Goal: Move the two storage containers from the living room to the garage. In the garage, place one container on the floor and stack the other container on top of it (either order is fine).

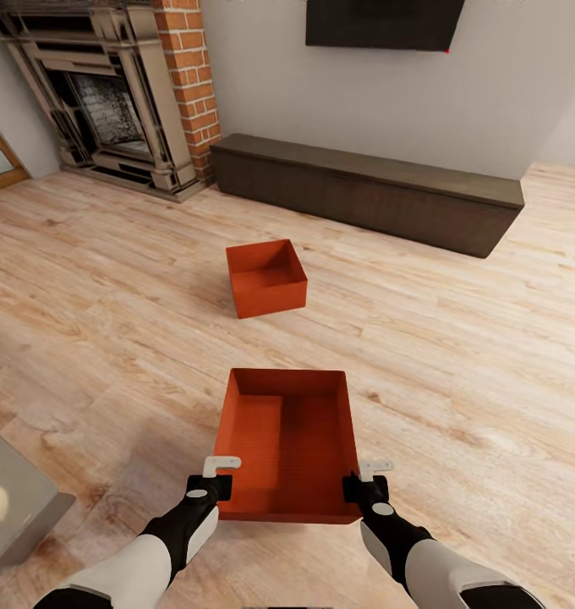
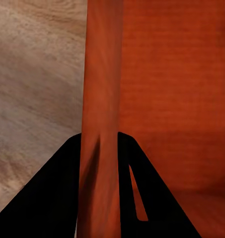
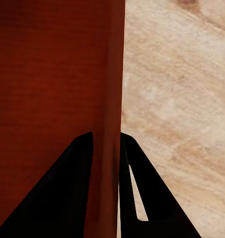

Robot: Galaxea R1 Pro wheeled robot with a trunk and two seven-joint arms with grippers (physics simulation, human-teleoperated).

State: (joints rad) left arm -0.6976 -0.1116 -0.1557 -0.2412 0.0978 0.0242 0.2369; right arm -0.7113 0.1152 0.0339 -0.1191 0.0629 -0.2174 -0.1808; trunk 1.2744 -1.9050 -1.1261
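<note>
Your left gripper (image 1: 217,484) and right gripper (image 1: 361,485) each pinch a side wall of the near bin (image 1: 287,440); uneven lifting could twist it free.

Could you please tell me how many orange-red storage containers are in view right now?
2. The near container is gripped on its side walls by the left gripper and right gripper. The far container sits on the wood floor, before the dark bench.
</note>
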